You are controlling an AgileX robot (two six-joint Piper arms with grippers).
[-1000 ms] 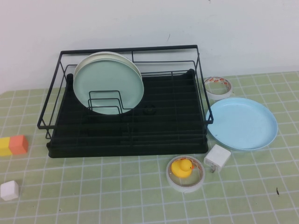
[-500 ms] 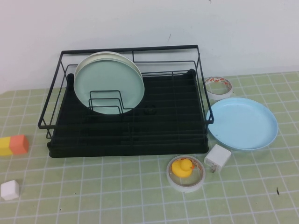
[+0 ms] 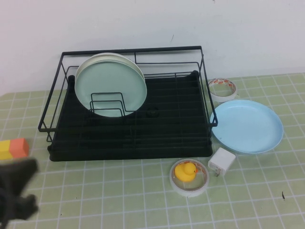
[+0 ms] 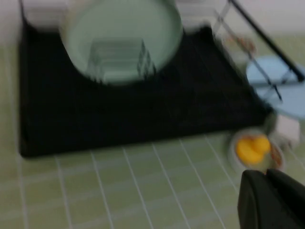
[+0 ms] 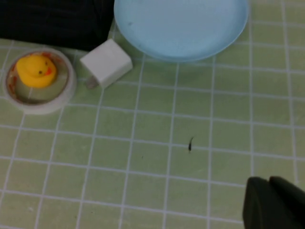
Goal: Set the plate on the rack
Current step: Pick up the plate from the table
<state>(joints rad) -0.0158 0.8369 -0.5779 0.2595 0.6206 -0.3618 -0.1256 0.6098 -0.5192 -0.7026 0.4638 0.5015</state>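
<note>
The light sky-blue plate (image 3: 247,126) lies flat on the mat, right of the black wire rack (image 3: 128,143); its near-left rim touches the rack's right side. The plate also shows in the right wrist view (image 5: 181,24) and the left wrist view (image 4: 279,90). My left gripper (image 3: 28,188) is a dark blur low at the front left, far from the plate; its fingers are shut and empty in the left wrist view (image 4: 267,175). My right gripper (image 5: 268,180) is shut and empty over the mat, on the near side of the plate; it is out of the high view.
A mint-green plate (image 3: 110,86) and a cream one (image 3: 136,64) stand in the rack's left dividers. A tape roll holding a yellow duck (image 3: 185,170) and a white block (image 3: 221,161) lie in front of the rack. Another tape roll (image 3: 222,88) lies behind the plate. An orange-yellow block (image 3: 13,148) lies far left.
My left arm has come into the high view at the front left and now covers the small white cube. Nothing else has moved.
</note>
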